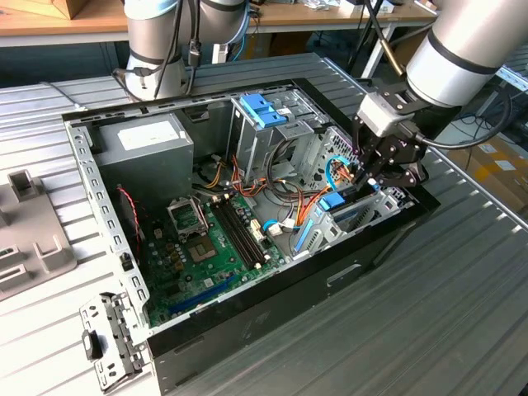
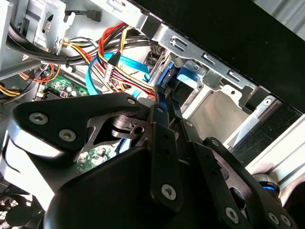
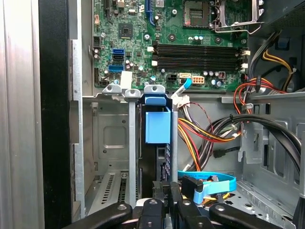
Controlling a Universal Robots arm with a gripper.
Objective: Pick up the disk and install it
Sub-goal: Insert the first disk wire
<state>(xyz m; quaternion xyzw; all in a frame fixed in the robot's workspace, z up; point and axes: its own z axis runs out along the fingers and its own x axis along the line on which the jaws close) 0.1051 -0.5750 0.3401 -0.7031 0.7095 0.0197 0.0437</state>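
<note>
The disk (image 3: 157, 127) stands on edge in the metal drive bay (image 3: 131, 157) at the front corner of the open computer case (image 1: 247, 326). In the first wrist view I see its blue plastic rail and dark edge between two upright bay rails. My gripper (image 3: 165, 190) sits at the disk's near end, its black fingers (image 3: 153, 192) shut close together on the thin edge. In the second wrist view the gripper (image 2: 167, 102) points into the same bay, with the blue rail (image 2: 184, 81) just beyond the tips. In the exterior view the gripper (image 1: 369, 176) reaches down into the case's right-hand corner.
Bundles of red, yellow and black wires (image 3: 209, 131) and a blue flat cable (image 3: 212, 183) lie beside the bay. The green motherboard (image 1: 206, 247) covers part of the case floor. A grey power supply (image 1: 148, 144) and a metal cage with a blue top (image 1: 268, 111) stand at the back.
</note>
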